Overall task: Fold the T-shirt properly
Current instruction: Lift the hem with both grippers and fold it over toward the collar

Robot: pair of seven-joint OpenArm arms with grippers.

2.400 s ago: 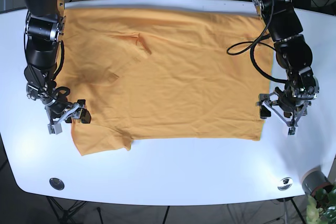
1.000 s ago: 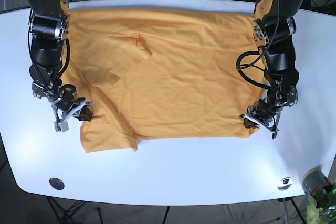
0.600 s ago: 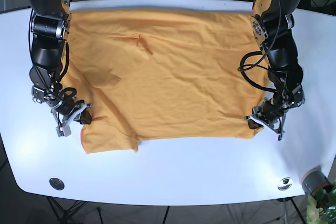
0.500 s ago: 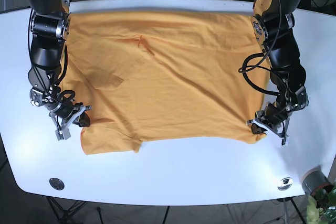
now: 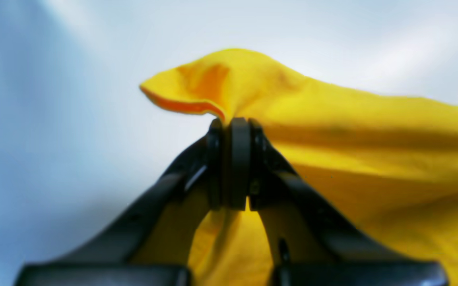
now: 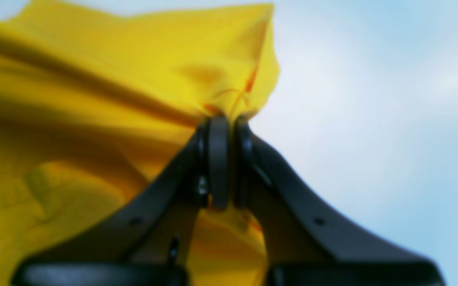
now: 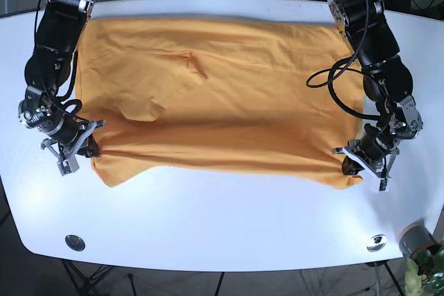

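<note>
The orange-yellow T-shirt (image 7: 215,95) lies spread across the white table (image 7: 222,220), its near edge lifted and stretched. In the base view my left gripper (image 7: 352,161) pinches the shirt's near right corner, and my right gripper (image 7: 87,145) pinches the near left part by the sleeve. The left wrist view shows the black fingers (image 5: 239,159) pressed together on a peak of yellow fabric (image 5: 332,131). Seen from the right wrist, the fingers (image 6: 219,159) are likewise shut on a bunched corner of cloth (image 6: 133,79).
Two round metal fittings (image 7: 75,242) (image 7: 376,242) sit near the table's front edge. A grey pot with a plant (image 7: 420,244) stands off the front right corner. Black cables (image 7: 333,74) hang along the arm on the right.
Both grippers have pulled outward with the shirt's near corners held. The near edge has stretched taut and risen, and the left sleeve flap has been drawn up.
</note>
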